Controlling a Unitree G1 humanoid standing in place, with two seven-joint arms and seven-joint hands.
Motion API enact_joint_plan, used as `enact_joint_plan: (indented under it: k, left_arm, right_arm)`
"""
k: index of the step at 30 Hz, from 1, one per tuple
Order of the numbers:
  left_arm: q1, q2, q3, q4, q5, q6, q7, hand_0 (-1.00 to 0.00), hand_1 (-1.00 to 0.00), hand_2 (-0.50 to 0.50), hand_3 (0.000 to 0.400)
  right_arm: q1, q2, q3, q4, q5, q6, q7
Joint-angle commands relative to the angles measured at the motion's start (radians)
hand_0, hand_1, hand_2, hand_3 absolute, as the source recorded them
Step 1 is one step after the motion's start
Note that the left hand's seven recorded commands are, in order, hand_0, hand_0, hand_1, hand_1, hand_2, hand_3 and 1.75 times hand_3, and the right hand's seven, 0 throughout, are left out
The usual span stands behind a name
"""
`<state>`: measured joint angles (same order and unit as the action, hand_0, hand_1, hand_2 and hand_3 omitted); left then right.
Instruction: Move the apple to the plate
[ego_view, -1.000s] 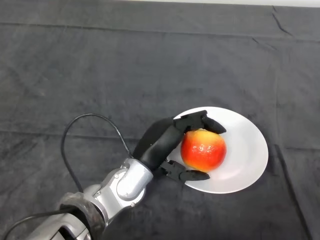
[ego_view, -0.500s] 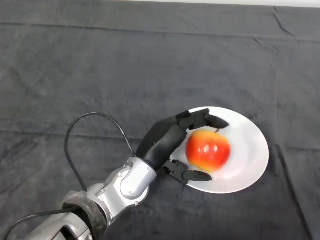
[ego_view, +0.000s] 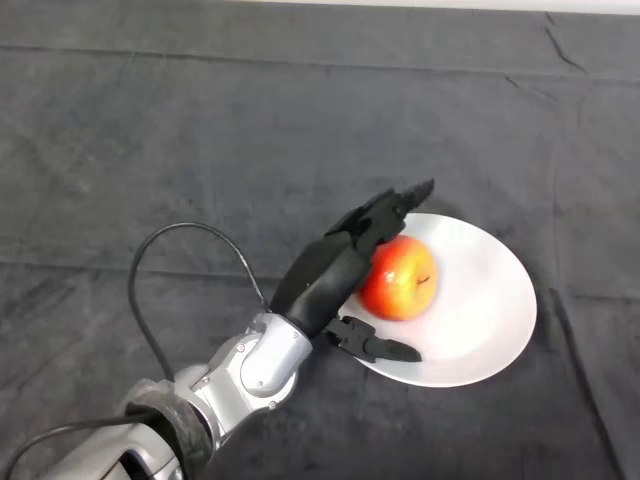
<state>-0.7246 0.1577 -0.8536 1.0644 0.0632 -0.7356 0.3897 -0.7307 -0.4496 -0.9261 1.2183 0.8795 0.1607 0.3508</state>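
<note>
Red and yellow apple (ego_view: 399, 279) on the white plate (ego_view: 480, 330), stem dimple facing right, seated on the plate's left half and resting on its surface. Plate round and shallow, lying on the dark cloth (ego_view: 200, 130) right of centre, its left rim partly hidden by the hand. Left hand (ego_view: 330, 275) black, just beside the apple on its left, spread wide and holding nothing: fingers (ego_view: 392, 208) straightened and lifted up and to the right, past the apple's upper left and over the plate's top rim, the thumb (ego_view: 375, 345) stretched out below the apple across the plate's lower left edge. Palm close against the apple's left side; contact there cannot be told for certain. Silver-grey arm (ego_view: 255, 365) running from the lower left corner up to the hand. Cloth wrinkled, with creases crossing from side to side, covering the whole table.
</note>
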Motion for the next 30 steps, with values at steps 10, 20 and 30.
enact_joint_plan:
  k: [10, 20, 30]
  left_arm:
    - [-0.014, 0.085, 0.038, 0.031, -0.001, -0.05, 0.029, 0.0, 0.0, 0.0, 0.0]
    - [0.009, 0.124, 0.104, 0.067, 0.009, -0.099, 0.059, 0.0, 0.0, 0.0, 0.0]
    - [0.041, 0.195, 0.191, 0.097, 0.005, -0.153, 0.068, 0.0, 0.0, 0.0, 0.0]
  right_arm:
    - [-0.003, -0.026, -0.0094, 0.003, 0.0079, -0.006, 0.0019]
    - [-0.003, -0.026, -0.0096, 0.003, 0.0079, -0.006, 0.0021]
    - [-0.004, -0.026, -0.0098, 0.004, 0.0079, -0.006, 0.0024]
